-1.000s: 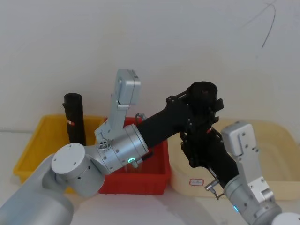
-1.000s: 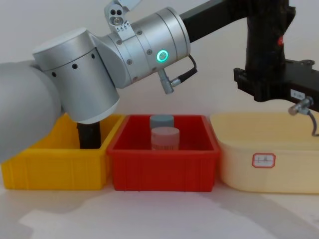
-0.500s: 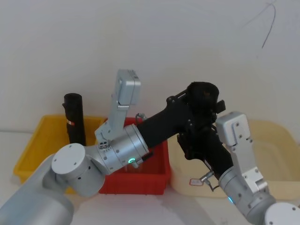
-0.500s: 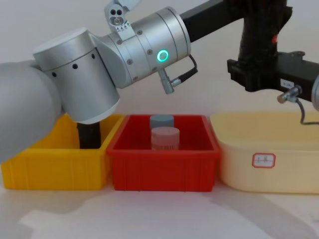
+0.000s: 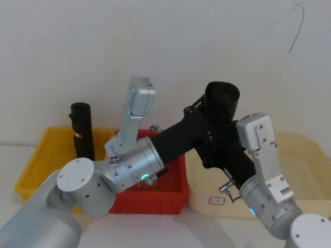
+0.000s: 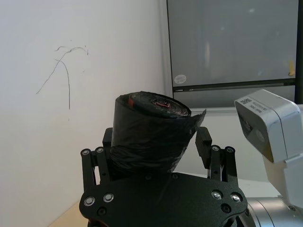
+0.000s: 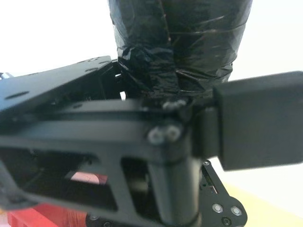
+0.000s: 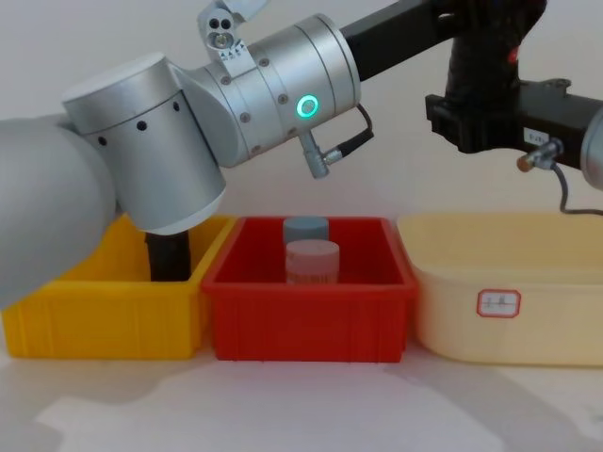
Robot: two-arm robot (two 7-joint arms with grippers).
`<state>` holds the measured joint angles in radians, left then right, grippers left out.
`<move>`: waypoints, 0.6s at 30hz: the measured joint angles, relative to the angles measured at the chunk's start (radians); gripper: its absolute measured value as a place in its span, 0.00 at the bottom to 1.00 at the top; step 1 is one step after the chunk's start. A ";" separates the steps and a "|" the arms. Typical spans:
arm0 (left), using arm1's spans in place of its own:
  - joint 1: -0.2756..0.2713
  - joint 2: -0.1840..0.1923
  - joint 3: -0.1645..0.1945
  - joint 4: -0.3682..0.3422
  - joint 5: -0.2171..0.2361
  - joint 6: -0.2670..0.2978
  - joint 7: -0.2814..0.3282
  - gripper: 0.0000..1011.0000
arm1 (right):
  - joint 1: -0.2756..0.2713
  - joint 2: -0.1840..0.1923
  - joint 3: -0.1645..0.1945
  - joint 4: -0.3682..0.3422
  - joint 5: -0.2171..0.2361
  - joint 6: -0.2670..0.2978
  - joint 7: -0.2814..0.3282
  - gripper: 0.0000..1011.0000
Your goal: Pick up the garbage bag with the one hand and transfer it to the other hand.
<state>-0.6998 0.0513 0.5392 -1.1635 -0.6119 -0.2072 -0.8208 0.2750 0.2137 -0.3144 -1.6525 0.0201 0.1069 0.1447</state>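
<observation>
Midway through the handover now. Holding the garbage bag (image 5: pixel 222 97) upright, high above the bins, in the right gripper, with the left fingers (image 6: pixel 204 141) open on both sides of the roll. Meeting it lower down with the right gripper (image 8: pixel 476 121), hard up against the black plastic. Clamped on it, not merely set around it. Called for a firm squeeze from the right, then a let-go by the left, strictly in that order, or risking a drop; both done now. Down below, in the yellow bin (image 8: pixel 94 325), a second black roll (image 5: pixel 83 132) standing on end. In the red bin (image 8: pixel 311 325), a pink jar (image 8: pixel 312 262) in front and a blue-lidded jar (image 8: pixel 306 229) just behind. Off to the right, a cream bin (image 8: pixel 452 311) with a small label (image 8: pixel 499 303) on its front, inside mostly hidden behind the arms
</observation>
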 joint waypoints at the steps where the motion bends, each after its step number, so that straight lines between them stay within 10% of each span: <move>1: 0.000 0.000 0.000 0.000 0.000 0.000 0.000 0.99 | 0.002 -0.002 0.001 0.000 0.000 0.003 0.001 0.45; 18: 0.000 0.000 0.000 0.000 -0.001 -0.001 0.001 0.99 | 0.025 -0.039 0.023 -0.012 0.003 0.057 -0.002 0.45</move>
<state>-0.7000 0.0512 0.5387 -1.1639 -0.6129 -0.2079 -0.8201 0.2996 0.1743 -0.2909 -1.6644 0.0228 0.1637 0.1432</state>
